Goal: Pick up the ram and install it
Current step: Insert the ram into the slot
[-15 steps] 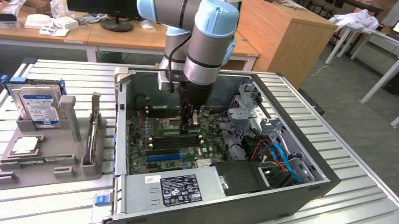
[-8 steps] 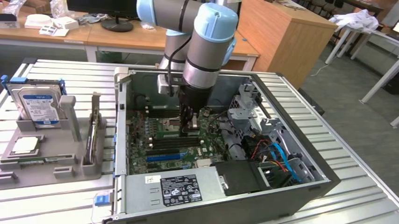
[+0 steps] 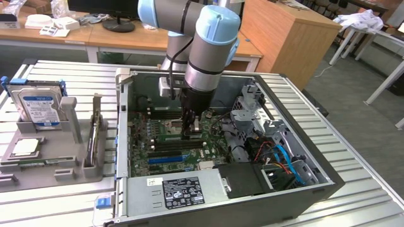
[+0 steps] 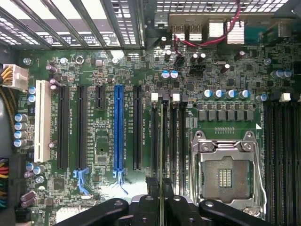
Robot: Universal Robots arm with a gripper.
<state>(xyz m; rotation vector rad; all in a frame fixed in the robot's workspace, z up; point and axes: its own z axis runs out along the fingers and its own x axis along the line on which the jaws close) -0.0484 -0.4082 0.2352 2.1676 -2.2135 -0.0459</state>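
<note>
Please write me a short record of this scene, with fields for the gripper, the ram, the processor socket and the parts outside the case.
gripper: the gripper is inside the open computer case, shut on the ram
ram: the ram is seen edge-on, lined up along the memory slots; cannot tell if it is seated
socket: the processor socket has no chip in it
outside the case: the hard drive and the processor chip sit in the grey holder, at the exterior view's left

exterior: high, angled down into computer case (image 3: 303, 201) | wrist: past gripper (image 4: 161, 188), close, straight onto motherboard (image 4: 101, 132) | shared: motherboard
</note>
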